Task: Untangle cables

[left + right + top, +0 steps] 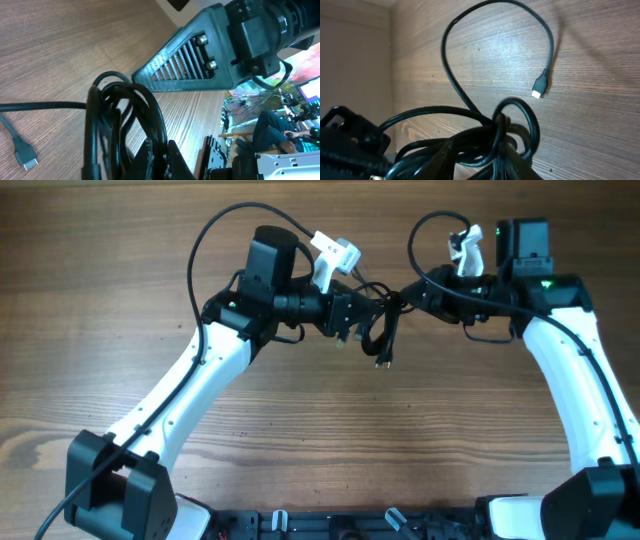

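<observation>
Bunching together between the two arms, the cables (380, 332) are thin black cords, smooth and round, looped over each other. From above, the bunch is toward 12 o'clock, held in the air above the brown wooden tabletop (300, 440), which has long streaky grain lines. The left end effector (350, 315) meets the bunch from 9 o'clock and the right end effector (408, 298) from 2 o'clock. Both arms are white with black ends.

The left end effector is squeezed all the way closed, with cords pinched in it. The right end effector is part way closed, with cords pinched between its two dark fingers.

From above, the bunch is too small and dark to count the loops. The left wrist view shows more. Shiny loops are stacked close, and one straight cord runs off to 9 o'clock. A little flat plug (25, 152) with a metal tip is at 8 o'clock. This view also shows one finger (190, 60) of the right end effector. It is a black plastic wedge with a row of ribs and two screws, and its thin end is right beside the bunch.

The right wrist view shows a knot (502, 122) where cords cross. One long cord curls up in a big loop toward 12 o'clock. It ends in a small plug (540, 89) with a pale tip, at 2 o'clock from the knot.
</observation>
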Robot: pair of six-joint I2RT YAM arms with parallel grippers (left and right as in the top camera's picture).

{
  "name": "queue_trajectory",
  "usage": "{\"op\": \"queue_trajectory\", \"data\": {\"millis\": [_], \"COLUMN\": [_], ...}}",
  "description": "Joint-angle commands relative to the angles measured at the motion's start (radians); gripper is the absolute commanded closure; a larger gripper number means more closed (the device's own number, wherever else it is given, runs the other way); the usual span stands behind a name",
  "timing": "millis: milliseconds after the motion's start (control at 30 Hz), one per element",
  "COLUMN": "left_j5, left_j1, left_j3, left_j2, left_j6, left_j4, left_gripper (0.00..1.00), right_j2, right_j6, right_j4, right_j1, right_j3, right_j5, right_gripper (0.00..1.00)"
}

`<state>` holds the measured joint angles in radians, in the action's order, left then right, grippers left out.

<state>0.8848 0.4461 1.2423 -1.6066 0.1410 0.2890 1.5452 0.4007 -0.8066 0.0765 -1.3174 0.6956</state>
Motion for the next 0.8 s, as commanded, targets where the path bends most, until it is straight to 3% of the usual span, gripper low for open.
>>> {"op": "queue_trajectory", "data": {"millis": [0, 167, 333, 433, 567, 633, 767], "left_j5": [0.061, 0.028, -0.033, -0.034, -0.275, -0.357, -0.363], "left_j1": [0.025, 0.026, 0.028, 0.051, 0.114, 0.142, 0.18], "left_j3": [0.003, 0.003, 0.003, 0.003, 0.001, 0.001, 0.001], "left_j2": [0.008, 0.008, 0.008, 0.007, -0.002, -0.018, -0.073], "left_j6": [0.003, 0.003, 0.085, 0.138, 0.291, 0.309, 0.342], "left_j4": [-0.024, -0.023, -0.024, -0.023, 0.101, 0.153, 0.16], "left_gripper": [0.96, 0.96, 0.96, 0.96, 0.96, 0.96, 0.95], "right_j2": [0.041, 0.06, 0.06, 0.06, 0.06, 0.06, 0.06], "right_j6": [0.024, -0.011, -0.105, -0.113, -0.109, -0.109, -0.111], "right_j4": [0.011, -0.011, -0.055, -0.054, -0.065, -0.089, -0.148], "right_j1": [0.037, 0.044, 0.044, 0.044, 0.034, 0.01, -0.044], "right_j3": [-0.016, -0.016, -0.016, -0.016, -0.016, -0.016, -0.016], "right_j5": [-0.004, 0.012, 0.031, 0.03, -0.037, -0.081, -0.171], "right_gripper": [0.74, 0.77, 0.66, 0.66, 0.67, 0.67, 0.66]}}
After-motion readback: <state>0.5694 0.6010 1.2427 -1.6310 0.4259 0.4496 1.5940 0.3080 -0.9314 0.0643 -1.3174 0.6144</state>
